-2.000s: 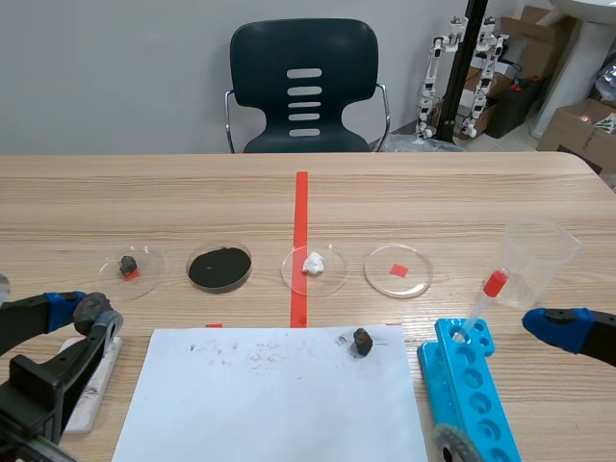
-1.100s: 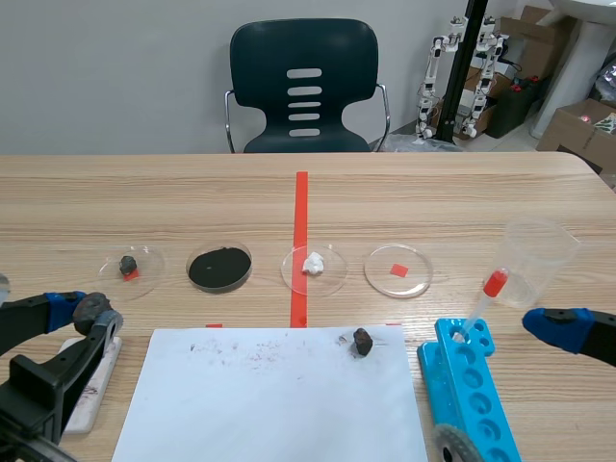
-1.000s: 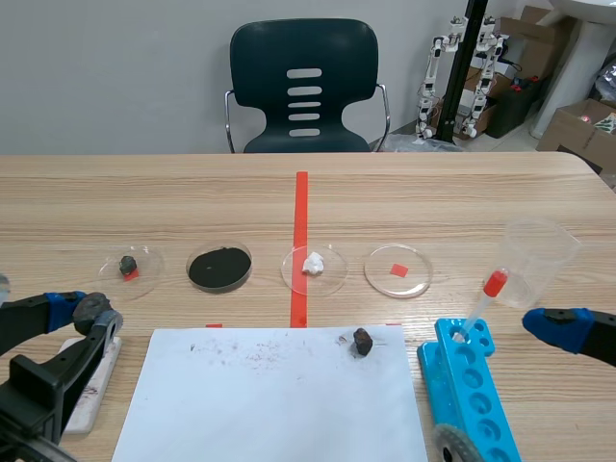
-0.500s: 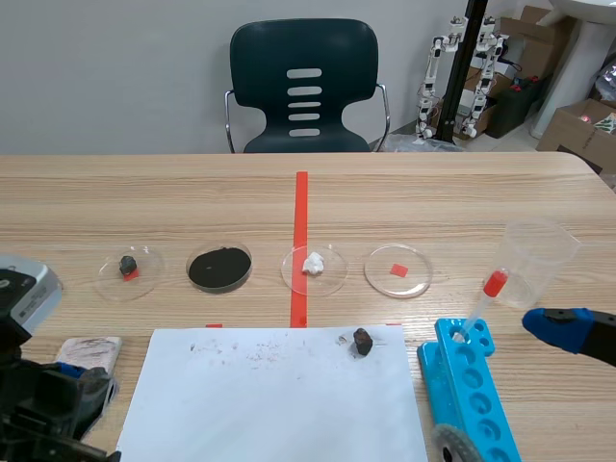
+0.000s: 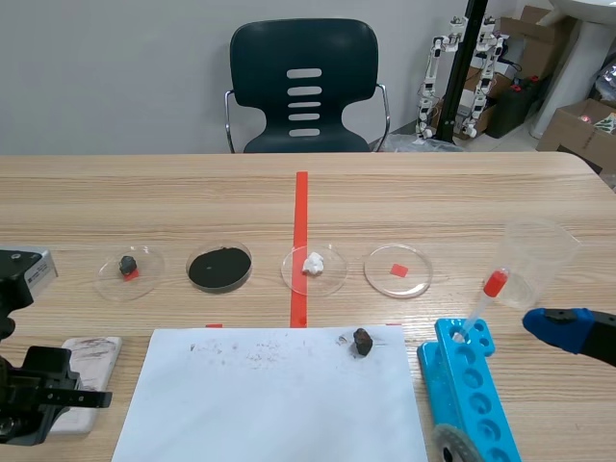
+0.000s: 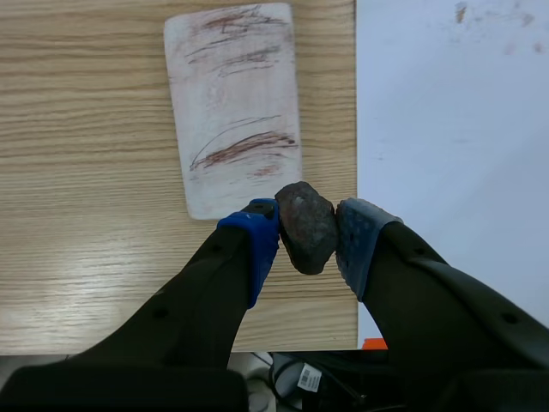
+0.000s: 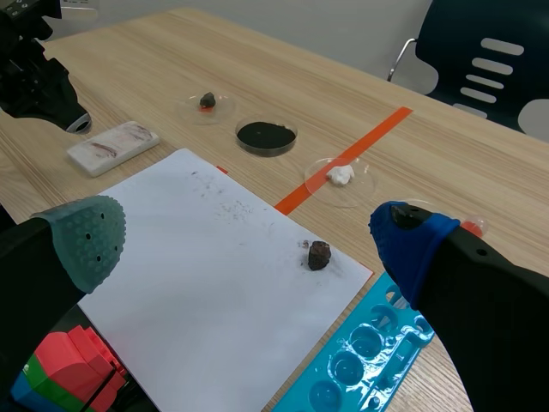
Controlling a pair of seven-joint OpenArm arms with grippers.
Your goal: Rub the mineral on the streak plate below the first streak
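The left jaws clench the rock (image 6: 306, 226) at the near corner of the plate (image 6: 236, 103), whose long axis runs straight ahead. Right jaws hang released, well away from it.

Scene frontal, left wrist overhead close, all share streak plate (image 6: 236, 103)

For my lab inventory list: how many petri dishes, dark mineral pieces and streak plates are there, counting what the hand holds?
Petri dishes: 4
Dark mineral pieces: 3 (one in the left hand)
Streak plates: 1
Total: 8
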